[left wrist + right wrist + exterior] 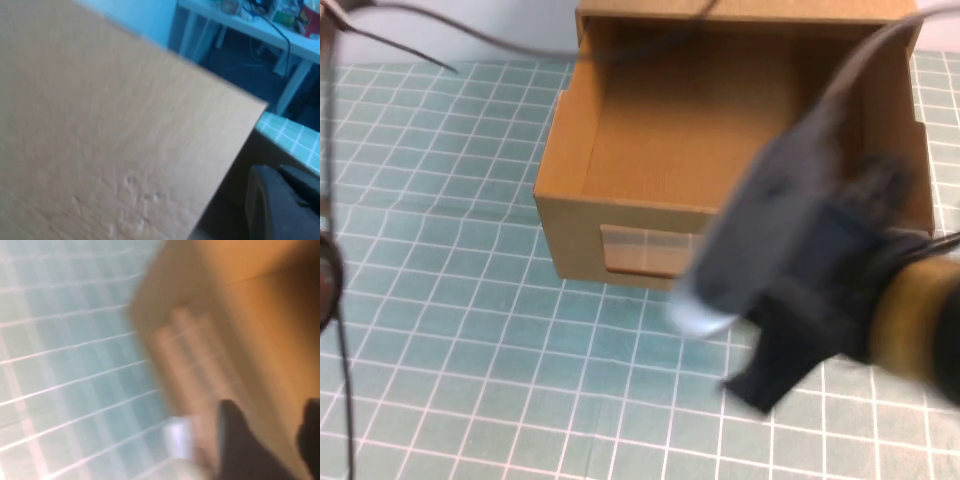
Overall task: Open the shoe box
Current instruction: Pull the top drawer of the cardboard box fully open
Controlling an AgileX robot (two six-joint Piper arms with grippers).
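Right tool (pixel 270 407) before box (pixel 580 235); left tool (pixel 280 202) beside lid (pixel 125 125)

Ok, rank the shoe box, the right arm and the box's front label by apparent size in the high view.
1. shoe box
2. right arm, enlarged by nearness; right gripper, fingers apart, at the box's front
3. front label
The left gripper, seen from its wrist camera, is beside a cardboard panel.

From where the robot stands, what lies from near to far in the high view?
Nearest, the right tool, open, over the checked mat → the shoe box front wall → its open inside → its back wall. The left tool shows only in its wrist view, near cardboard.
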